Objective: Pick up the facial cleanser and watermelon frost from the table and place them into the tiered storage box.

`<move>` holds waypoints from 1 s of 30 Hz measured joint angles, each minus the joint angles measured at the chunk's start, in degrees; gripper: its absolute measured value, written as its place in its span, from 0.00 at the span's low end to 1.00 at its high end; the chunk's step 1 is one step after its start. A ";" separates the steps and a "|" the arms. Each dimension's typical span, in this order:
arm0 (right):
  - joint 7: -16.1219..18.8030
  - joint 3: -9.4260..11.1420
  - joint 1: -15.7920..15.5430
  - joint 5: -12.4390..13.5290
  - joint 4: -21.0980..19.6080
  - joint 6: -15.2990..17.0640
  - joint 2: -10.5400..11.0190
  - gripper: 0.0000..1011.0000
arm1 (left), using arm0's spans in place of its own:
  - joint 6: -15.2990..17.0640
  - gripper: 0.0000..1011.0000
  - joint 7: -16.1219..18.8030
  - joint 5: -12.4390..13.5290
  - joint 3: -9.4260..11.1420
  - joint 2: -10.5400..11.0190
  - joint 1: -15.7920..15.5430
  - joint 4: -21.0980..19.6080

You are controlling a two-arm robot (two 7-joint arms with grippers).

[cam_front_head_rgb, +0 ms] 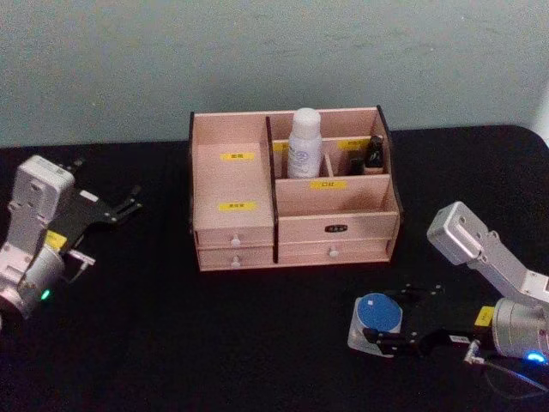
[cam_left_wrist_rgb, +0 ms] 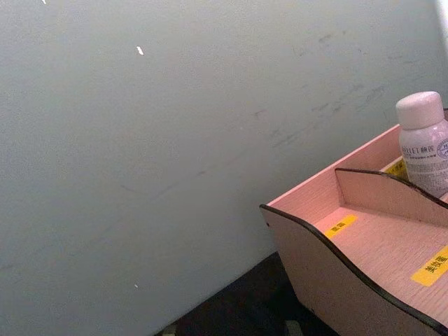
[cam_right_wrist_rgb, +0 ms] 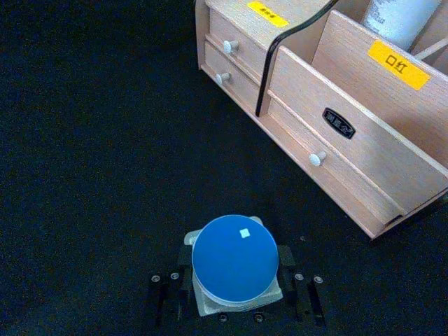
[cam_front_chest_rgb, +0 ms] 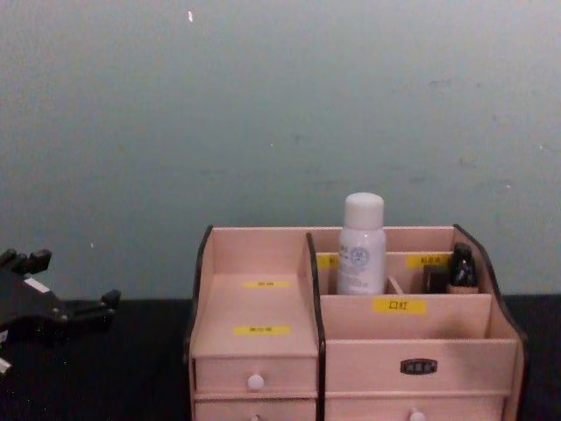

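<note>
Sitting on the left: the left gripper is above the left side of the black table, well apart from the box.
Left fingers: they are apart, and nothing is between them.
Middle of the table: the tiered storage box stands here, far back by the grey-green wall. It is light pink wood with dark side edges, yellow labels and small drawers with white knobs at the front.
Left half of the box: it has one flat shelf with two yellow labels, and two small drawers below it.
Facial cleanser: this is a white bottle with a white cap. The facial cleanser stands upright in a far compartment in the right half of the box, just right of the middle wall. The chest view shows its cap sticking up above the box.
Small dark bottle: the small dark bottle stands upright in the far right compartment of the box.
Watermelon frost: this is a small pale pot with a round blue lid. The watermelon frost is near the front right of the table, well apart from the box.
Right gripper: the right gripper is down low at the near right, around the pot.
Right fingers: the black fingers are one on each side of the pot and pressed against it.
</note>
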 joint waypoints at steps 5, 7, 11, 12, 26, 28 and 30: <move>0.01 0.00 0.00 0.00 0.00 -0.02 0.00 0.72 | 0.00 0.99 0.01 0.00 0.00 0.00 0.00 0.00; 0.01 0.00 0.00 0.01 0.00 -0.03 0.00 0.72 | 0.00 0.99 0.00 0.00 0.00 0.00 0.00 0.00; 0.01 0.00 0.00 0.03 0.00 -0.04 0.00 0.72 | 0.00 0.99 0.00 0.00 0.00 0.00 0.00 0.00; 0.01 0.00 0.00 0.03 0.00 -0.05 0.00 0.72 | 0.00 0.99 0.00 0.00 0.00 0.00 0.00 0.00; 0.56 1.31 0.73 0.90 -3.50 -0.78 0.48 0.72 | 0.00 0.99 0.00 0.00 0.00 0.00 0.00 0.00; 0.93 1.39 2.04 1.02 -4.49 -0.21 0.56 0.72 | 0.00 0.99 0.00 0.00 0.00 0.00 0.00 0.00; 1.39 1.28 3.81 1.05 -5.05 0.33 0.34 0.72 | 0.00 0.99 0.00 0.00 0.00 0.00 0.00 0.00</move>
